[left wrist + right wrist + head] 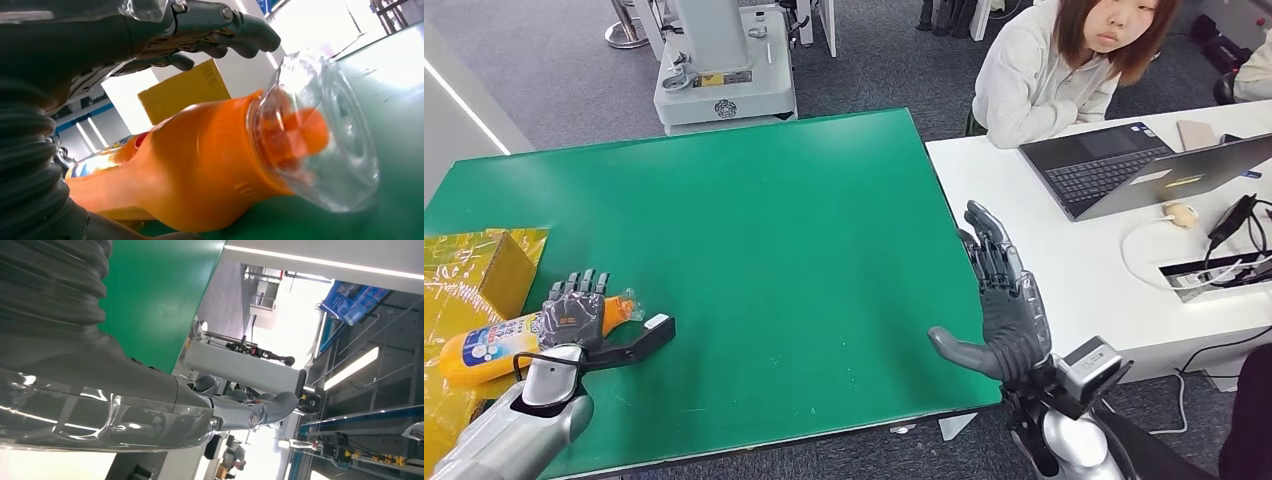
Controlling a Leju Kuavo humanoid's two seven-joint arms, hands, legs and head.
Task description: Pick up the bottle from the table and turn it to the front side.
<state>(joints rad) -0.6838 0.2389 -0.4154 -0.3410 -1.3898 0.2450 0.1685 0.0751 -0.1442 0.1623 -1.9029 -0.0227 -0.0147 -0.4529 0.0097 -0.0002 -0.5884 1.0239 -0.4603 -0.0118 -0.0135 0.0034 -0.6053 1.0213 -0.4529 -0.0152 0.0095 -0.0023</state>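
The left hand (pixel 574 312) sits at about 8 o'clock on the green table (pixel 764 250), close to the robot. It lies over the bottle (pixel 494 348), with its fingers (pixel 582 284) held out over the top near the neck. From the head view, the hand looks like it is gripping the bottle. In the left wrist view, the fingers (pixel 225 30) are held nearly straight above the orange bottle (pixel 200 180), with a gap, so they are not pressed tight.

The bottle lies on its side. Its clear cap (pixel 325 135) points toward the middle of the table, and its label end points to 9 o'clock. It rests on the table, maybe so the hand can close over it from above. I think the hand is either taking hold to lift it or has just set it down. One look cannot tell which.

The right hand (pixel 1004 300) is at about 4 o'clock, at the table's right edge. It is spread wide and holds nothing, with its thumb (pixel 959 352) sticking out. It seems to wait out of the way, well apart from the bottle.

Just past the bottle, at 9 o'clock, is a yellow box (pixel 504 265) on yellow wrap (pixel 444 300).

Farther off, at 2 o'clock, a person (pixel 1064 70) sits at a white desk (pixel 1064 260) with a laptop (pixel 1124 170). At 12 o'clock, a grey machine (pixel 724 70) stands on the floor.
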